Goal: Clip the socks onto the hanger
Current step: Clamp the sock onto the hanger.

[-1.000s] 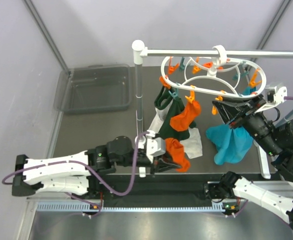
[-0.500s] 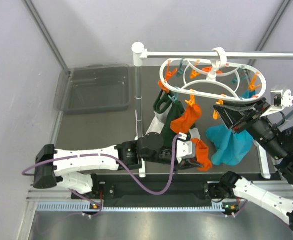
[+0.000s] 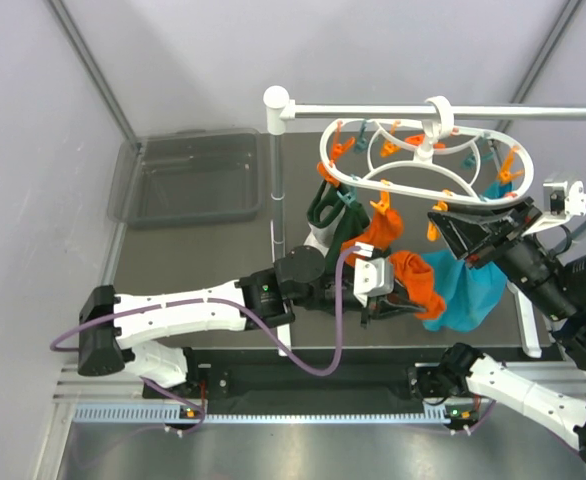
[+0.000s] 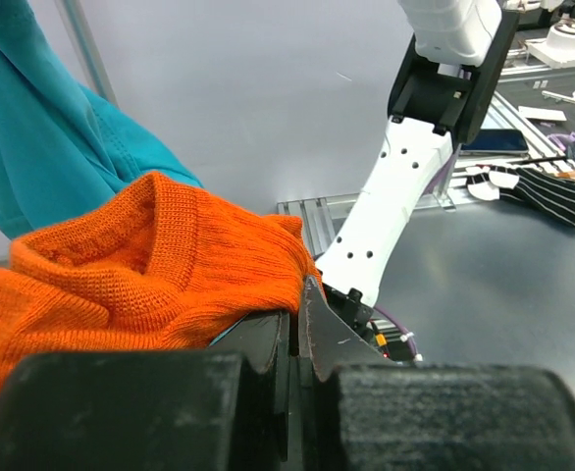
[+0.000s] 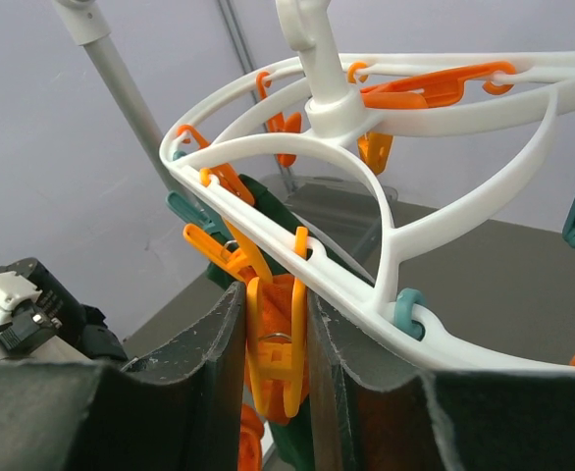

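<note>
Dark table (image 3: 193, 270) | left claw (image 3: 395, 300) clamps sock (image 3: 420, 282) | right claw (image 5: 273, 368) pinches peg (image 5: 271, 334) on hanger (image 5: 395, 231)

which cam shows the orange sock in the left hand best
Left wrist: the bright orange knitted sock is close up, pinched in the left hand. Top external shows it small; right wrist doesn't clearly show it.

A white plastic oval double-ring hanger (image 3: 413, 191) hangs by its hook, with one orange clothespin (image 5: 273, 358) squeezed by the right pincer (image 5: 276, 306). One bright orange knit sock (image 3: 378, 232) dangles clipped beneath. The second orange sock (image 3: 420, 283) is bunched in the clamped left pincer (image 3: 397, 298).
</note>
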